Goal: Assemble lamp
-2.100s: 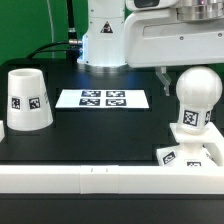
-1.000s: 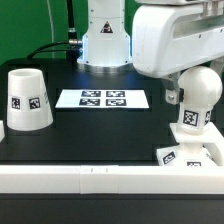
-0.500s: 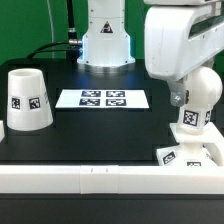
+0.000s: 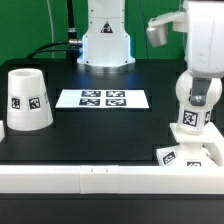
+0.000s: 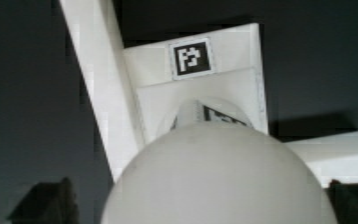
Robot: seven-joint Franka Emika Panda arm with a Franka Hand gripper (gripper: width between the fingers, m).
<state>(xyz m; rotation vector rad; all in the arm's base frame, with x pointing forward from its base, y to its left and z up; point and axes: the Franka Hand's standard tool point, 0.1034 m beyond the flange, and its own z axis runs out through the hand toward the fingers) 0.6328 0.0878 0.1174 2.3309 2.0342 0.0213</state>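
The bulb stem stands upright on the flat square base at the exterior view's right. My gripper is down over its round head, one finger on each side. In the wrist view the bulb head fills the space between the dark fingers, with a thin gap showing at each side, so the gripper is open. The base with its tag lies under the bulb. The tapered shade stands apart at the exterior view's left.
The marker board lies in the middle of the black table. A white rail runs along the front edge. The arm's pedestal stands at the back.
The arm has turned the gripper in place. The gripper now straddles the bulb head. The lamp parts have not moved.
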